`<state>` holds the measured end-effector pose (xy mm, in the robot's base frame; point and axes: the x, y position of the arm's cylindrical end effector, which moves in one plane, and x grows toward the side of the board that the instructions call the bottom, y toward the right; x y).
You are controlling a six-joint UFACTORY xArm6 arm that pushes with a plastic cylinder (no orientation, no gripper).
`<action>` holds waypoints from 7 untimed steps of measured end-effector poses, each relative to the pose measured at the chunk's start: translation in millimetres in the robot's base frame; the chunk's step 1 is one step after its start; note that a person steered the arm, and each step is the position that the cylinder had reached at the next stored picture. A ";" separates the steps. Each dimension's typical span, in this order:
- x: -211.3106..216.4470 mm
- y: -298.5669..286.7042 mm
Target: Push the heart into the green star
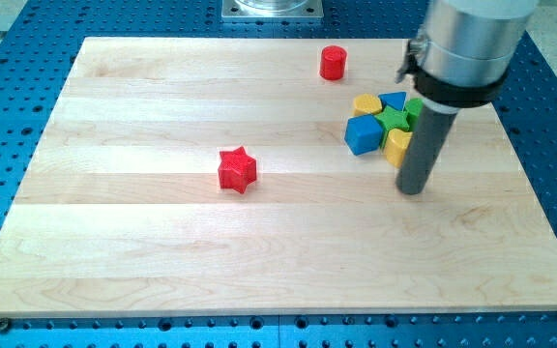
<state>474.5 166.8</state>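
Note:
The green star (393,119) sits in a tight cluster of blocks at the view's right. A yellow block (396,145) touches its lower side and is partly hidden by my rod; it looks like the heart. A second yellow block (366,103) lies at the star's upper left; its shape is unclear. My tip (411,190) rests on the board just below and right of the lower yellow block, a little apart from it.
A blue cube (362,134), a blue triangle (393,100) and a green block (414,109) are packed around the star. A red star (237,169) lies mid-board. A red cylinder (333,63) stands near the top edge.

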 end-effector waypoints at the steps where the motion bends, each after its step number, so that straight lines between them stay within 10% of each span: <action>1: -21.3 11.8; 5: -3.3 11.2; 7: 15.1 -217.8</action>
